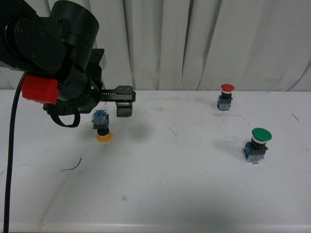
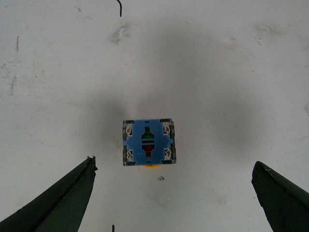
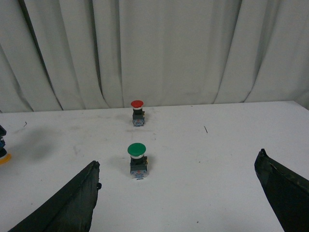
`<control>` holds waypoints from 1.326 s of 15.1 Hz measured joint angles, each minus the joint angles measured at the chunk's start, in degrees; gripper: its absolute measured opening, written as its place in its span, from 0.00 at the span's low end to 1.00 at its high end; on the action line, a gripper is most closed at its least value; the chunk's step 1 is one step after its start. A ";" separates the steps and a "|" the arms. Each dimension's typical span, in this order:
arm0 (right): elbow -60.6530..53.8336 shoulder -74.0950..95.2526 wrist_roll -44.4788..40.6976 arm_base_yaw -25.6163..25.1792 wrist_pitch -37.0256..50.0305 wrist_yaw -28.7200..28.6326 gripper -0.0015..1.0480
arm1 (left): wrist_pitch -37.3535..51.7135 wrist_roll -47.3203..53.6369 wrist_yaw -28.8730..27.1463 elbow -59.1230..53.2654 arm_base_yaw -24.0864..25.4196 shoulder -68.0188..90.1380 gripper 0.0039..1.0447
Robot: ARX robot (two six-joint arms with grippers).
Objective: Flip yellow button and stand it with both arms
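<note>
In the front view the yellow button (image 1: 102,127) was seen upside down on the white surface (image 1: 170,184), its cap resting on the surface and its blue base turned upward, just under the left arm (image 1: 58,58). Only the left wrist view showed the base (image 2: 148,142) from above, with the jaws spread wide on both sides of it, not touching it and holding nothing. The right arm (image 3: 63,208) was not shown in the front view; in its wrist view the jaws were widely open and empty. The green button (image 3: 137,159) and the red button (image 3: 137,112) were seen upright, well apart from the yellow one.
</note>
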 joint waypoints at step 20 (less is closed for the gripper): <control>0.00 0.00 0.00 0.00 0.00 0.00 0.94 | -6.29 0.07 -0.02 10.67 2.27 9.27 0.35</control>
